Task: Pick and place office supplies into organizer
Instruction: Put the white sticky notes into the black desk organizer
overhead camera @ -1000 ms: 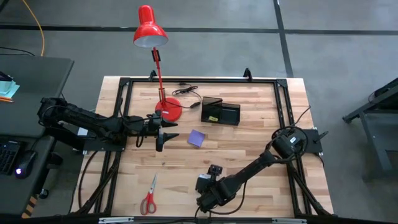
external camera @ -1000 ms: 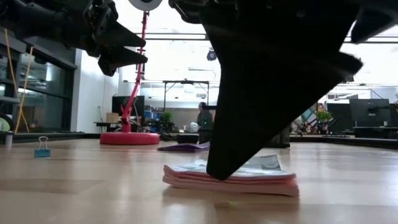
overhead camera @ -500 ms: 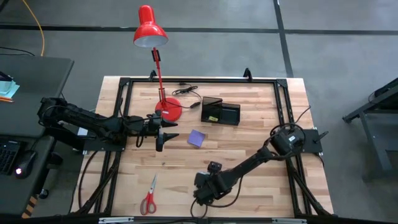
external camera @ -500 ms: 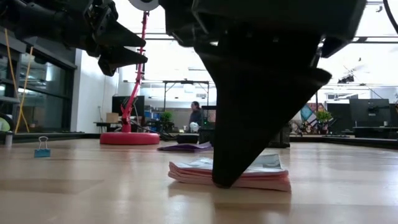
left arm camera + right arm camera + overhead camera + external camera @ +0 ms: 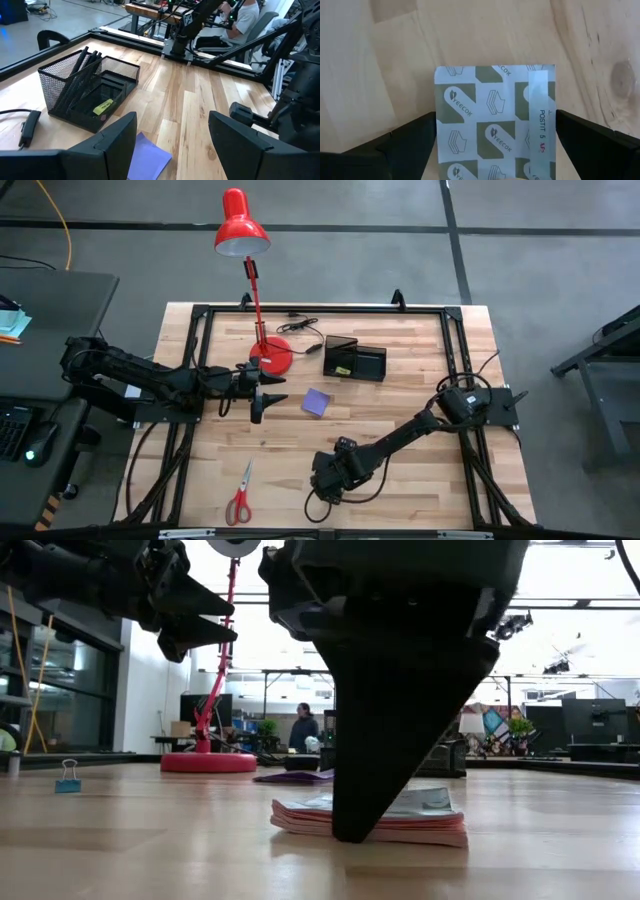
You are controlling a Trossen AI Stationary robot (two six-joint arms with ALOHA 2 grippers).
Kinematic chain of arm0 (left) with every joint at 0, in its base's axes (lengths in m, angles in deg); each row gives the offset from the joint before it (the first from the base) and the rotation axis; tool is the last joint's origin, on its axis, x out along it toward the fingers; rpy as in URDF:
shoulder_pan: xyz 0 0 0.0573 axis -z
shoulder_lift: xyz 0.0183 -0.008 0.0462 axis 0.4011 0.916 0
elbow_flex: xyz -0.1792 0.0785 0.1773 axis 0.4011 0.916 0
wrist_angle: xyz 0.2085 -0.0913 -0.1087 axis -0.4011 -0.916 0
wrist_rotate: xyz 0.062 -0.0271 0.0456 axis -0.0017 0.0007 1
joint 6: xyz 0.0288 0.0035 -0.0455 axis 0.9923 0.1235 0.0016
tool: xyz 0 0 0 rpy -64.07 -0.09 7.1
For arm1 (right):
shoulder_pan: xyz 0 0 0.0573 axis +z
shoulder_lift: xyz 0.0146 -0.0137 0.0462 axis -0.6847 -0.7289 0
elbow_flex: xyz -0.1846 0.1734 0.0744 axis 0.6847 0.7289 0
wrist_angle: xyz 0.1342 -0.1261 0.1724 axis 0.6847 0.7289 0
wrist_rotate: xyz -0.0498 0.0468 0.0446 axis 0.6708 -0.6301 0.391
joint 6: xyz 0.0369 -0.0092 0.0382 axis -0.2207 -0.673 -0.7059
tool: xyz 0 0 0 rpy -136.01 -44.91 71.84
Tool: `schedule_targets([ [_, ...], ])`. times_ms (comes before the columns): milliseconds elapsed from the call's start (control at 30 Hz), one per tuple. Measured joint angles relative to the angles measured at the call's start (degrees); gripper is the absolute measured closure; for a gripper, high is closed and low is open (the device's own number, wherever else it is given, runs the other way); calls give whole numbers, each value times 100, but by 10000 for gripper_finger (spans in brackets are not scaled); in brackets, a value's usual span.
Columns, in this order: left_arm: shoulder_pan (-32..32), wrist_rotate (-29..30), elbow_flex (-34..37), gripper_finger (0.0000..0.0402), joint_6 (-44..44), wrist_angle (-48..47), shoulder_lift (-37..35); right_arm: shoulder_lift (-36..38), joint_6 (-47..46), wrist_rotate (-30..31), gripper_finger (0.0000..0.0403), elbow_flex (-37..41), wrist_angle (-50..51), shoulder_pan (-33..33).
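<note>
- Shifted slightly toward the table's left since the earlier frames, the right gripper (image 5: 330, 477) is being lowered at the near edge of the table (image 5: 400, 405), fingers spread wide, nothing clamped.
- One dark right fingertip (image 5: 385, 740) is being pressed down to the wood at the near side of the patterned packet (image 5: 385, 817); whether it touches the packet cannot be told.
- The packet is being straddled by both fingers in the right wrist view, lying flat between them, not grasped.
- Red-handled scissors (image 5: 239, 497) are being left flat at the near left of the table, well apart from the gripper.
- A blue binder clip (image 5: 68, 780) is being seen upright on the wood at the left of the low view.
- The left gripper (image 5: 263, 392) is being held above mid-table, fingers released, empty, near the purple notepad (image 5: 318, 402).
- The notepad is lying flat between the left gripper and the organizer (image 5: 356, 361).
- The organizer is being seen at the far middle, black pens (image 5: 80, 75) leaning in its tall compartment, a yellow piece (image 5: 103, 106) in a low one.
- The red lamp (image 5: 256, 300) is standing just beside the organizer.
- A person (image 5: 301, 727) is being seen in the room beyond.
</note>
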Motion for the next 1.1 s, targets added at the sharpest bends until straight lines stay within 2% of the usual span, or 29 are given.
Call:
schedule_targets([
  [533,2,0,0,169,0,3,2,-9,-552,132,6,13,24,53],
  [1100,1,0,0,169,0,1,2,-74,-502,311,6,7,72,138],
])
